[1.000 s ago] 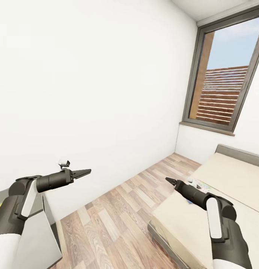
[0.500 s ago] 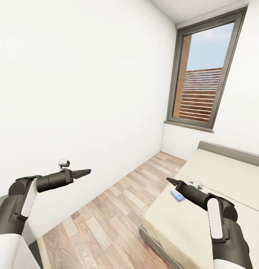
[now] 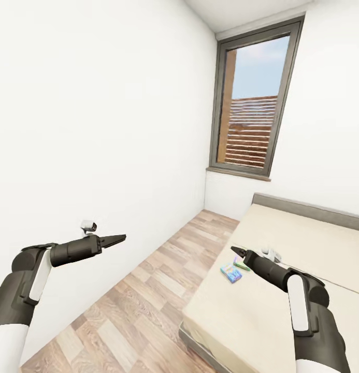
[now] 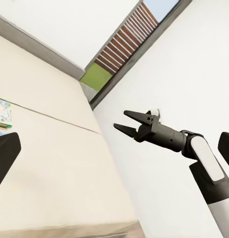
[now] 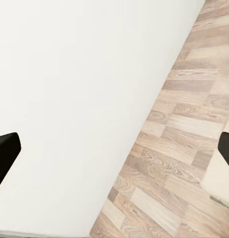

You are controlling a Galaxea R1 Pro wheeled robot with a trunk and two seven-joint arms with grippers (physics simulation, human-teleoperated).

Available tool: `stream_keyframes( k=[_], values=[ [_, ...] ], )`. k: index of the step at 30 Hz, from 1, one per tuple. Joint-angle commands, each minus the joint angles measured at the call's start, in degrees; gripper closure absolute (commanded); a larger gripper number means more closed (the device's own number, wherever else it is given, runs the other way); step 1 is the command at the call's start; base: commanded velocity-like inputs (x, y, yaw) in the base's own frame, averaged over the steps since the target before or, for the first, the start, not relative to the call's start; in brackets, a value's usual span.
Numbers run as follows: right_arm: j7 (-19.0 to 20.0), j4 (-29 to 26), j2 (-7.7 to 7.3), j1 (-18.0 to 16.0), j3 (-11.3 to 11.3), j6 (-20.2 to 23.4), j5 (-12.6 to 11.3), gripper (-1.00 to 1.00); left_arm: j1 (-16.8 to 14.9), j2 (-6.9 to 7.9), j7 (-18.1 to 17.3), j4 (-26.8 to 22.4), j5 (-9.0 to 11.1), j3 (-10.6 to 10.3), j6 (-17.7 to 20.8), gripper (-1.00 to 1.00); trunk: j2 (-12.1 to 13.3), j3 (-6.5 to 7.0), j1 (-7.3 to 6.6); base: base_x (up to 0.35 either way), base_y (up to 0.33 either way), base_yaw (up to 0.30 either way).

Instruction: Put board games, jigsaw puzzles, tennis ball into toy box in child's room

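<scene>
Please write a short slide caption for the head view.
Both grippers open and empty, robot faces the bed carrying board games below the window.

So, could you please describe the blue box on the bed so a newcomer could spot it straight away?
Start at the tall grey-framed window and drop to the beige bed beneath it. On the sheet, near the edge that faces the wood floor, lies a small flat blue box with a colourful cover. A green-edged item lies just beyond it, partly hidden by the right pincer.

Bright, even, sharp simulator daylight
</scene>
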Motion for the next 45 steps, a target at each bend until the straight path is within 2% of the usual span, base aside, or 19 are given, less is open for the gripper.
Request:
stream_keyframes(
  k=[1,45],
  values=[
    [0.6,0.0,0.08,-0.1,-0.2,0.3,0.4,-1.00,0.0,0.03,-0.1,0.0,0.1,0.0,0.4,-1.00,0.0,-0.02,0.05,0.191,0.068,-0.277],
    [0.6,0.0,0.08,-0.1,-0.2,0.2,0.4,-1.00,0.0,-0.08,-0.1,0.0,0.2,0.0,0.4,-1.00,0.0,-0.02,0.05,0.020,0.005,-0.277]
  ],
)
